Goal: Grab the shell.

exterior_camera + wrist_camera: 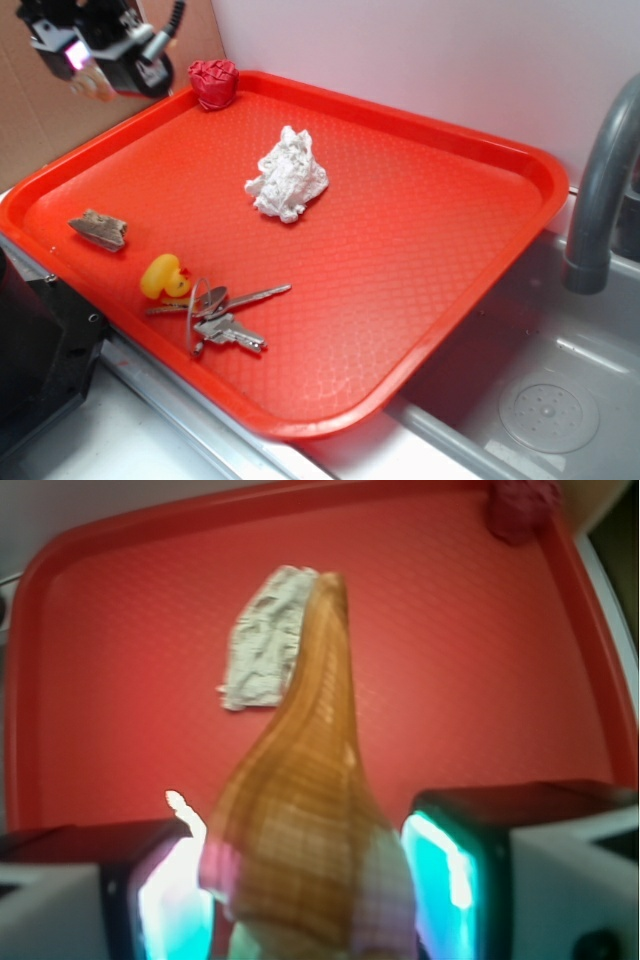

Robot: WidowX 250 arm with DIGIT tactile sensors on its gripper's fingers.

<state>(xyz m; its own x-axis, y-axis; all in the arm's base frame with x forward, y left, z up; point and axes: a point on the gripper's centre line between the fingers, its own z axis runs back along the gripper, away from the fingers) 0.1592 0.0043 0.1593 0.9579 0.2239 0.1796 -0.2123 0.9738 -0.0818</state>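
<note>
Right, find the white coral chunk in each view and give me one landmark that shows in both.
Exterior: the white coral chunk lies on the red tray, a little above and left of picture centre.
Wrist: the chunk sits upper centre-left, its right edge hidden behind the shell.
Shared landmark: the red heart-shaped thing in the tray's corner.

Your shell [305, 820] is tan-brown with darker ribbed lines crossing it, paling to pinkish white at its 5 o'clock edge, between fingers [455, 880] that glow cyan on black-and-white housings. The tray [420, 250] is bright red with a fine diamond texture. On it you see a white lumpy chunk [288, 175], a grey-brown rock [98, 230], a yellow duck [164, 276], silver keys [222, 318], and at 11 o'clock a dark red heart [213, 83].
</note>
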